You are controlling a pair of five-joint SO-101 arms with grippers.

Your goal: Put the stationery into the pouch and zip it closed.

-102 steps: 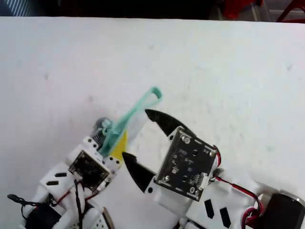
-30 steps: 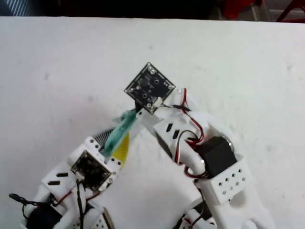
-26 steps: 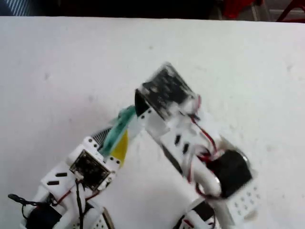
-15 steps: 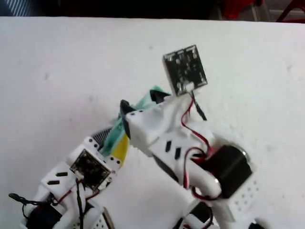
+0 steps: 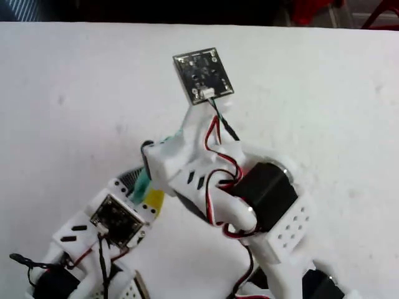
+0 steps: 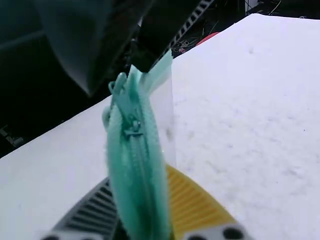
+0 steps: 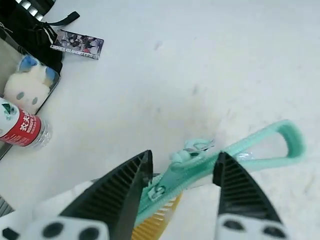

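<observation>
while left pincer [image 6: 142,222] clamps pouch [image 6: 137,165] | right pincer [image 7: 184,159] spread astride zipper [image 7: 192,147]

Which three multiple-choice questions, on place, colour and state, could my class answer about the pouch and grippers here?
1. Where is the pouch? A flat on the table; B held in the left gripper; C under a book.
2. Its zip is: A red; B black; C mint green.
3. The right gripper is: A open astride the zip; B shut on a pen; C shut empty.
Key: 1 B, it rises from between the pads; 2 C, it shows mint green; 3 A, fingers apart either side.
</observation>
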